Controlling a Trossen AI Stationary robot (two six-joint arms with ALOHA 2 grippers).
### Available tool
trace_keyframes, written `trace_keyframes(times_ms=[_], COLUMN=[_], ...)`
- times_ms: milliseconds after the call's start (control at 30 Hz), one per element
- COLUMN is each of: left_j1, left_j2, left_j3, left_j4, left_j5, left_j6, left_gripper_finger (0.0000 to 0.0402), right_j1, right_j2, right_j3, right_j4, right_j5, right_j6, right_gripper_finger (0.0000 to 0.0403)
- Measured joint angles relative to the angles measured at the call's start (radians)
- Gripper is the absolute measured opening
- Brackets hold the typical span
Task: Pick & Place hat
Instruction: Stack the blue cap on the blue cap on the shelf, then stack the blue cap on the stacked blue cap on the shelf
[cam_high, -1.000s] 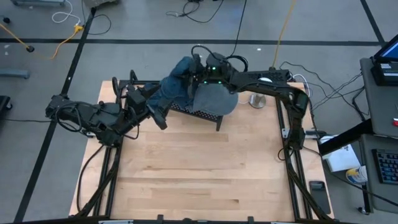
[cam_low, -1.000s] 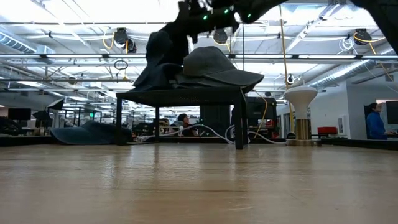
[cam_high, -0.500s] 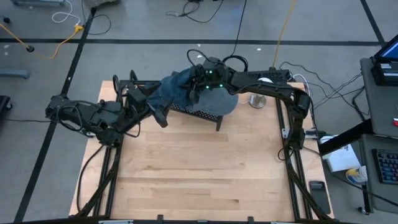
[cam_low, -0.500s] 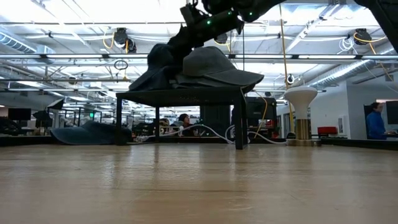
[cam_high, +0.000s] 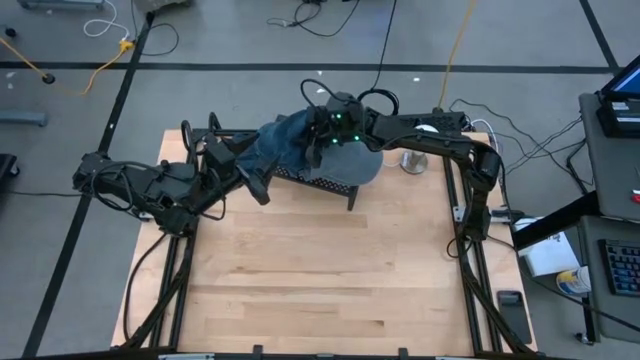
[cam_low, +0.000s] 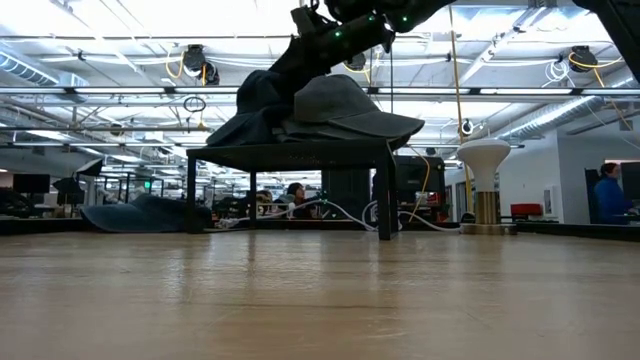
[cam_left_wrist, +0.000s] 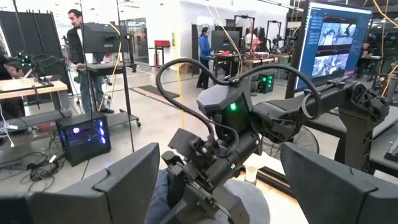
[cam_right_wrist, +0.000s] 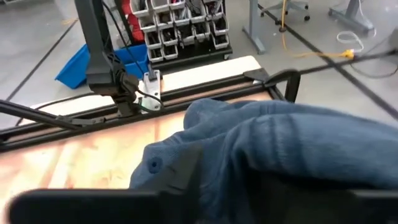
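A soft, crumpled blue denim hat (cam_high: 283, 143) lies on a black perforated metal stand (cam_high: 318, 180) at the far end of the pale wooden counter (cam_high: 310, 270), beside a rounded grey felt hat (cam_high: 352, 162). The right tool (cam_high: 318, 135) sits on the denim; whether it grips, I cannot tell. The left tool (cam_high: 258, 187) waits beside the stand, fingers apart.

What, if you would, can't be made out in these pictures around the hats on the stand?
- Right gripper fingertips: in the high view its own wrist covers them; in the right wrist view the blue hat fills the lower middle and right, so any grip stays unclear.
- Grey hat: the right arm covers much of it from above.
- Black stand top: covered by both hats.
- Left gripper: open beside the stand.
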Motion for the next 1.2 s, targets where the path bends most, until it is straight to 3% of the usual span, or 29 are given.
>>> trace_keyframes(times_ms=[167, 300, 700, 967, 1200], left_j1=[0.000, 0.000, 0.000, 0.013, 0.056], left_j2=[0.000, 0.000, 0.000, 0.001, 0.002], left_j3=[0.000, 0.000, 0.000, 0.000, 0.000], left_j4=[0.000, 0.000, -0.024, -0.170, -0.192], left_j5=[0.000, 0.000, -0.048, -0.261, -0.416], left_j6=[0.000, 0.000, -0.029, -0.204, -0.297], left_gripper_finger=[0.0335, 0.0335, 0.0335, 0.0335, 0.0335], right_j1=[0.000, 0.007, 0.016, 0.022, 0.022], right_j2=[-0.027, -0.070, -0.257, -0.418, -0.561], right_j3=[0.000, 0.000, 0.000, 0.000, 0.000], right_j4=[-0.034, -0.084, -0.441, -0.581, -0.587], right_j5=[0.001, 0.051, 0.161, 0.157, 0.152], right_j6=[0.054, 0.072, 0.090, 0.108, 0.108], right_gripper_finger=[0.0184, 0.0211, 0.0204, 0.0205, 0.0205])
